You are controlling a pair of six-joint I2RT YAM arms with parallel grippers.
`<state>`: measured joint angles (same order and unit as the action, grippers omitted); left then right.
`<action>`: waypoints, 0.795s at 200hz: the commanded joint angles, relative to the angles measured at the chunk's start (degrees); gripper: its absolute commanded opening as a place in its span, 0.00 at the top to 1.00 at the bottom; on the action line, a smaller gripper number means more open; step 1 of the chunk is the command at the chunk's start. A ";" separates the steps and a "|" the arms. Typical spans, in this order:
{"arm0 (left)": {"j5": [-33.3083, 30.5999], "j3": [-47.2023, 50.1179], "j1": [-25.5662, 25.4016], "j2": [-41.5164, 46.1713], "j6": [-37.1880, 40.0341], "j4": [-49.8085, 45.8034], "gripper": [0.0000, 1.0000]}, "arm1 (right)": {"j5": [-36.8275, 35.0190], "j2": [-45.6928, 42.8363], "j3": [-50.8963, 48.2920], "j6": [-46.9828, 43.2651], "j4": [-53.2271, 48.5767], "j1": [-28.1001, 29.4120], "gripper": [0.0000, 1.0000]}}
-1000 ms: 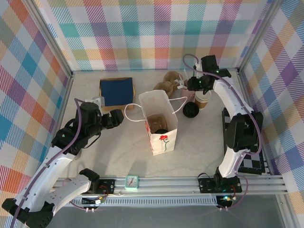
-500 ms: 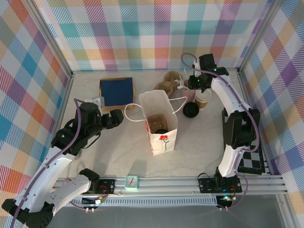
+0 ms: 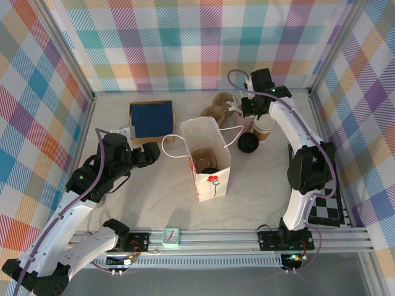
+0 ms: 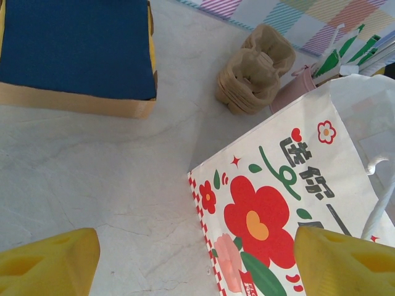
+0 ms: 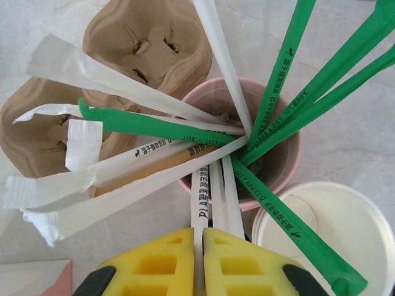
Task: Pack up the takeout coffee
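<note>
Moved: right gripper (image 5: pixel 199 242), now clamped on white straw (image 5: pixel 199 206) behind bag (image 3: pixel 213 183).
Left gripper (image 3: pixel 155 153): open.
Takeout coffee (image 3: pixel 209 168): apparently upright inside bag, nearer left gripper.

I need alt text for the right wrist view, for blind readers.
The right gripper is shut on a white wrapped straw that stands among green straws in a pink cup. A brown pulp carrier lies beyond, an unlidded paper cup beside it.

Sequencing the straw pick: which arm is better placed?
Right: the right claw is shut on a white wrapped straw in the pink cup; the left claw hangs open beside the floral paper bag, far from that cup.
</note>
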<state>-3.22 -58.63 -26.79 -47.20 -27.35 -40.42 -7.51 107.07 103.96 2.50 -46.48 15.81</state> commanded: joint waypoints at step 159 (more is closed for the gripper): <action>-1.15 0.15 0.59 1.08 1.17 -0.97 0.18 | -6.77 -7.33 4.91 -2.86 -10.43 4.48 0.87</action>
<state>-3.62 -58.63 -26.79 -46.94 -27.33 -40.47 -13.08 102.94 107.11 0.45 -54.43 19.53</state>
